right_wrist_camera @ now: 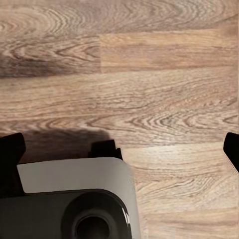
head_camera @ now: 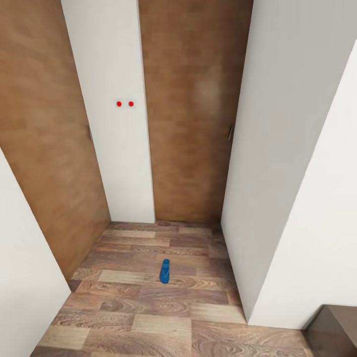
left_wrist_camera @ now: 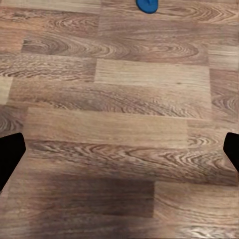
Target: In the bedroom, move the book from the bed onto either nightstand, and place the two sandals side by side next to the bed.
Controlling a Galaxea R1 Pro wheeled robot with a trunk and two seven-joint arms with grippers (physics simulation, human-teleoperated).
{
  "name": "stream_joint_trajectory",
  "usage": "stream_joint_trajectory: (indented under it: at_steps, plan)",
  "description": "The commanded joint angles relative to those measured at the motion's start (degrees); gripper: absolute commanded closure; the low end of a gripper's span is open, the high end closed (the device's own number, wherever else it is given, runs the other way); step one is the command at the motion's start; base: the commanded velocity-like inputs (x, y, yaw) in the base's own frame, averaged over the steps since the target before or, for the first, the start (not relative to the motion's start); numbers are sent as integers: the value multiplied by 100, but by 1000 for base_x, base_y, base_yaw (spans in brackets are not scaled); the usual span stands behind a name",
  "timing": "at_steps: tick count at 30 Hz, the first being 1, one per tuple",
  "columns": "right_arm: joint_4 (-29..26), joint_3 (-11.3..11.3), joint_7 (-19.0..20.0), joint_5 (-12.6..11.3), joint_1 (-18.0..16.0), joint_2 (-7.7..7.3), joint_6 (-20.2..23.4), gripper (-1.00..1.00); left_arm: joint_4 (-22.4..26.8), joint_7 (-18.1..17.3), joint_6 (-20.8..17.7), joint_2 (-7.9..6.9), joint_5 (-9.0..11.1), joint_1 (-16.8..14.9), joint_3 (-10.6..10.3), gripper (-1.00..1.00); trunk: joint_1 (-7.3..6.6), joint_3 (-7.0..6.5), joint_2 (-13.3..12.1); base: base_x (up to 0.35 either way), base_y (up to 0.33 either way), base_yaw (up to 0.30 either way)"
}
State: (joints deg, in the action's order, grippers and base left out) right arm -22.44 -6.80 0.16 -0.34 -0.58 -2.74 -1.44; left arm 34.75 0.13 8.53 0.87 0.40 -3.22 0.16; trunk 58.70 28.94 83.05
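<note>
One bright blue sandal point(head_camera: 164, 270) lies flat on the wood-plank floor of a narrow passage, lengthwise toward the doors, a short way ahead of me. In the left wrist view its rounded end point(left_wrist_camera: 148, 5) shows at the picture's edge, well beyond my left gripper point(left_wrist_camera: 119, 152). That gripper is open over bare floor, with its black fingertips point(left_wrist_camera: 10, 154) wide apart. My right gripper point(right_wrist_camera: 119, 149) is also open above the floor, holding nothing. The book, the bed and the nightstand are out of view.
White walls point(head_camera: 277, 163) close the passage on both sides, and two brown wooden doors point(head_camera: 193, 114) stand at its end. A dark brown wooden corner point(head_camera: 329, 332) shows at lower right. Part of my grey base point(right_wrist_camera: 74, 199) sits under the right gripper.
</note>
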Motion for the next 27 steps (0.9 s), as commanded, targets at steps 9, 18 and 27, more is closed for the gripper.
stream_joint_trajectory:
  at_steps: [9, 18, 27]
  plan:
    - [3, -15, 2, -5, -3, 2, -15, -100, -3, -1, 17, 1, 4, -3, 2, -100, 3, 6, 2, 327, 0, 0]
    - [3, -15, 2, -5, -3, 0, -14, -100, -3, 0, 17, 1, 4, -3, 2, -100, 3, 6, 2, 327, 0, 0]
    - [3, -15, 2, -4, -3, 2, -14, -100, -3, 3, 17, 1, 4, -3, 2, -100, 3, 6, 2, 327, 0, 0]
